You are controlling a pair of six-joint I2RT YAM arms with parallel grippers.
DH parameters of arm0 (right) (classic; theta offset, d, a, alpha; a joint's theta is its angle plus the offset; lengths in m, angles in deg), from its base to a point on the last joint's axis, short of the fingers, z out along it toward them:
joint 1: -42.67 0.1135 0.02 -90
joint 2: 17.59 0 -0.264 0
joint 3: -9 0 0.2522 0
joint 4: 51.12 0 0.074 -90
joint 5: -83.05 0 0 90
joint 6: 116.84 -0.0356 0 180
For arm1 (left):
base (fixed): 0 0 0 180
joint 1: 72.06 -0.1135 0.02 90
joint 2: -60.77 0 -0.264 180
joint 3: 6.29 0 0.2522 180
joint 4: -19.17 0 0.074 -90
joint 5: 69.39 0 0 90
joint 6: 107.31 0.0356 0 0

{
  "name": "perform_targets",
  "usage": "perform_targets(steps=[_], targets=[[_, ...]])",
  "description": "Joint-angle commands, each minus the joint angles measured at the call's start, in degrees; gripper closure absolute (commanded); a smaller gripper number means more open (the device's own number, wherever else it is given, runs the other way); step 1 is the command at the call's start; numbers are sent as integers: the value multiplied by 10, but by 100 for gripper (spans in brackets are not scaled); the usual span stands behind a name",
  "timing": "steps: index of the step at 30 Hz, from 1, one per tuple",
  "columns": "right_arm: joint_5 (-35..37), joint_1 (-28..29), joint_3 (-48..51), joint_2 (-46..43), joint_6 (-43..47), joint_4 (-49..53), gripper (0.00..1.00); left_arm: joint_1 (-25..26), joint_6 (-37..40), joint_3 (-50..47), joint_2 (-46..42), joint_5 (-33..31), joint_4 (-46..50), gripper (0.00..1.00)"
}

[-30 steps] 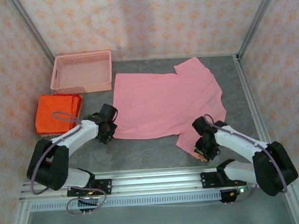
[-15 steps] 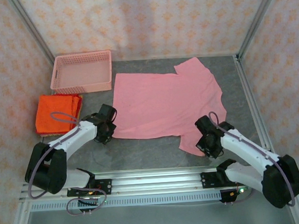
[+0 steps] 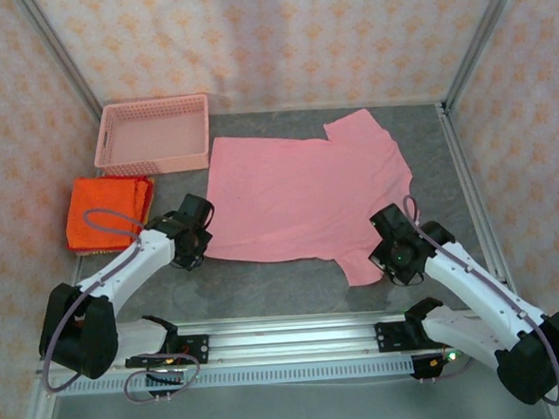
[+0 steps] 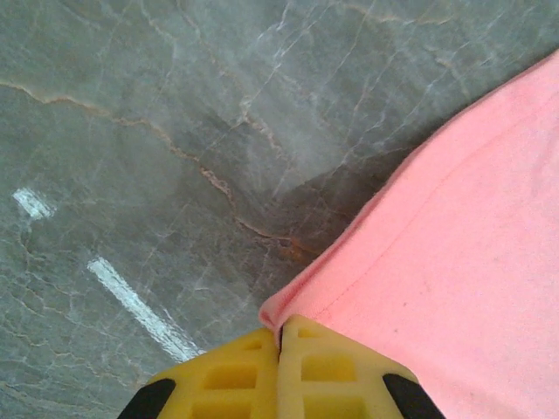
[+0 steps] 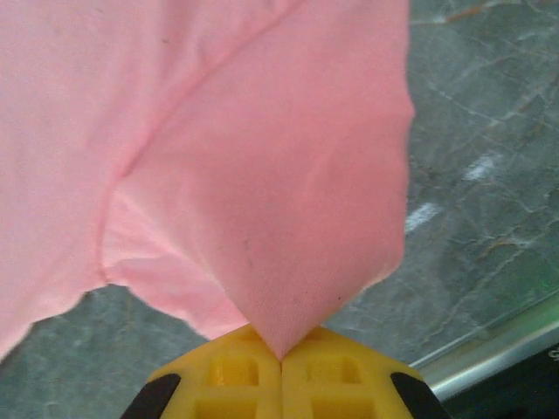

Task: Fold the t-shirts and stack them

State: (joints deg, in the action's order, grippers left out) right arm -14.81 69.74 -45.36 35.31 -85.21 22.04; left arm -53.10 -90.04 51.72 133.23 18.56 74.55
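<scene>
A light pink t-shirt (image 3: pixel 307 194) lies spread flat in the middle of the grey table. My left gripper (image 3: pixel 198 241) is shut on its near left hem corner, and in the left wrist view the yellow fingers (image 4: pixel 227 375) pinch the pink hem (image 4: pixel 281 310). My right gripper (image 3: pixel 388 250) is shut on the near right sleeve; in the right wrist view the cloth (image 5: pixel 288 218) rises in a peak from the yellow fingers (image 5: pixel 341 371). Orange-red t-shirts (image 3: pixel 107 209) lie folded in a stack at the left.
A pink plastic mesh basket (image 3: pixel 153 134) stands at the back left, behind the orange stack. The metal rail (image 3: pixel 297 339) with the arm bases runs along the near edge. Patterned walls enclose the table on three sides.
The right gripper has closed on the near sleeve and lifted it toward the far side, the arm stretching out. The left gripper has crept slightly back and left with the hem corner.
</scene>
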Motion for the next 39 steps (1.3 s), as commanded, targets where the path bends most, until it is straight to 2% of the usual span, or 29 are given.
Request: perform_targets(steps=[1,5,9,15,22,31,39], targets=[[16,2,-22,-8,-14,-13,100,-6,13,26,-6,-34,33,100],[8,2,-32,-16,-17,-54,100,-6,21,46,9,-30,33,100],[18,2,-55,11,23,-75,100,-7,22,53,15,-36,37,100],[49,-5,-116,40,79,-60,100,-17,19,33,13,-19,29,100],[31,-18,-152,27,119,-39,100,-27,13,20,21,7,15,100],[13,-19,-135,-19,99,-67,100,-29,11,37,4,3,35,100],[44,-31,-118,-26,113,-89,100,-67,-9,27,8,50,-12,100]])
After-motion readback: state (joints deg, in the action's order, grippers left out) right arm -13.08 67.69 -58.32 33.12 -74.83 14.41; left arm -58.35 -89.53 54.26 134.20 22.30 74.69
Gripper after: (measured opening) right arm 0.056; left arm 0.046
